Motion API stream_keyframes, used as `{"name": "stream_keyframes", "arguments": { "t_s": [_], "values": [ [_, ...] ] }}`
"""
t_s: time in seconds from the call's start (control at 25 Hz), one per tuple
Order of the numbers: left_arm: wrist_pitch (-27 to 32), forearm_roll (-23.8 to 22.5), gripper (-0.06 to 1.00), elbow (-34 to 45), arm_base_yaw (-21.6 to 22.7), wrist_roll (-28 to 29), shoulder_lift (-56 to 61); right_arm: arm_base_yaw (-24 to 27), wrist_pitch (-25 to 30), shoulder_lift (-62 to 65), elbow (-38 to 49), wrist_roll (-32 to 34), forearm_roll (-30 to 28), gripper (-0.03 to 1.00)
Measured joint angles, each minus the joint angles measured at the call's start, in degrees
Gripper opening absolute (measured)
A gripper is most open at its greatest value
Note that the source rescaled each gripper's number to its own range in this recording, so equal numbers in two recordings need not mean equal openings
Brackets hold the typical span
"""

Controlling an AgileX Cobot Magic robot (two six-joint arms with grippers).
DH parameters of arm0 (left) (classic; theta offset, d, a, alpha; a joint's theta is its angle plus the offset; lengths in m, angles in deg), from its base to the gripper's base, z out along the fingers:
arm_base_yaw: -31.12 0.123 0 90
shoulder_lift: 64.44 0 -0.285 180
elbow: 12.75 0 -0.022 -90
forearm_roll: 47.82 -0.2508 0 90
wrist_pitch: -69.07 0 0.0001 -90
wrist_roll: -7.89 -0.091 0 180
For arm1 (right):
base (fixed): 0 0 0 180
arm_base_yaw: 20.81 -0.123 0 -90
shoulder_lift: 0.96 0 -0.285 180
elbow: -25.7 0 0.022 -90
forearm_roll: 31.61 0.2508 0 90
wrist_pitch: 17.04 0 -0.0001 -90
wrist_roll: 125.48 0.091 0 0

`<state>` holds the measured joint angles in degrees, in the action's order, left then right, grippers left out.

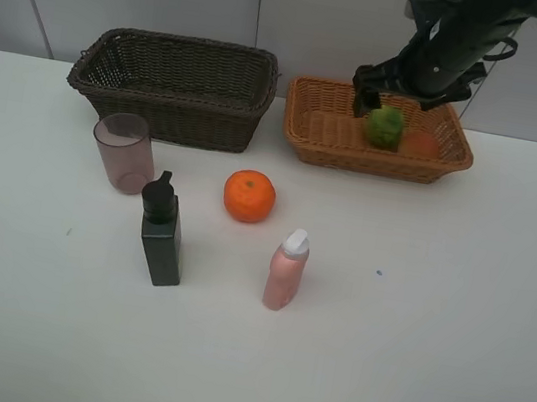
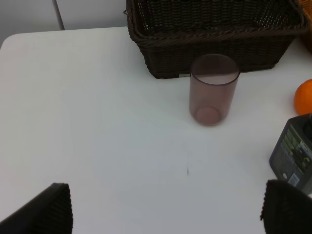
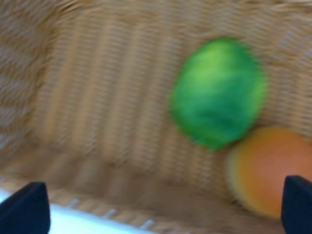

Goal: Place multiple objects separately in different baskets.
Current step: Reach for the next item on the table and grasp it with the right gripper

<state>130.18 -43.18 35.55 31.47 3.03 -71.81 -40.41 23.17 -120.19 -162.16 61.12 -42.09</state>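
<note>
Green fruit (image 1: 384, 126) and peach (image 1: 422, 143) sit in the tan basket (image 1: 375, 162) beneath my wide-open right tool (image 3: 161, 207); tangerine (image 1: 249, 196), cup (image 1: 124, 151), pump bottle (image 1: 161, 236) and pink bottle (image 1: 285, 274) wait on the counter (image 1: 430, 336), my left tool (image 2: 168, 209) wide and empty.

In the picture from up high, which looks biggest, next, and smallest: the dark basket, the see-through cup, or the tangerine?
Largest to smallest:
1. dark brown basket
2. mauve cup
3. tangerine

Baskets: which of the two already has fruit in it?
The light tan basket, on the right: the green fruit and the peach lie in it. The dark brown basket shows nothing inside.
</note>
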Motion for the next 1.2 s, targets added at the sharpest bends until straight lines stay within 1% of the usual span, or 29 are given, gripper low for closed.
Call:
{"name": "stream_keyframes", "arguments": {
  "t_s": [0.12, 0.28, 0.44, 0.6, 0.76, 1.04, 1.12, 1.2],
  "values": [
    [0.0, 0.0, 1.0, 0.0, 0.0, 0.0, 0.0, -3.8, 4.9, 0.6, 0.0, -7.2, 2.9, 1.0],
    [0.0, 0.0, 1.0, 0.0, 0.0, 0.0, 0.0, -8.5, 9.4, 0.8, 0.0, -15.8, 5.6, 1.0],
    [0.0, 0.0, 1.0, 0.0, 0.0, 0.0, 0.0, -12.6, 10.7, 0.8, 0.0, -22.3, 6.7, 1.0],
    [0.0, 0.0, 1.0, 0.0, 0.0, 0.0, 0.0, -16.2, 11.6, 0.8, 0.0, -26.9, 7.2, 1.0],
    [0.0, 0.0, 1.0, 0.0, 0.0, 0.0, 0.0, -19.1, 13.0, 1.7, 0.0, -27.2, 7.5, 1.0],
    [0.0, 0.0, 1.0, 0.0, 0.0, 0.0, 0.0, -22.2, 16.9, 5.2, 0.0, -22.1, 7.5, 1.0],
    [0.0, 0.0, 1.0, 0.0, 0.0, 0.0, 0.0, -22.7, 18.6, 5.7, 0.0, -19.1, 7.6, 1.0],
    [0.0, 0.0, 1.0, 0.0, 0.0, 0.0, 0.0, -22.9, 20.1, 6.1, 0.0, -13.4, 7.6, 1.0]
  ]
}}
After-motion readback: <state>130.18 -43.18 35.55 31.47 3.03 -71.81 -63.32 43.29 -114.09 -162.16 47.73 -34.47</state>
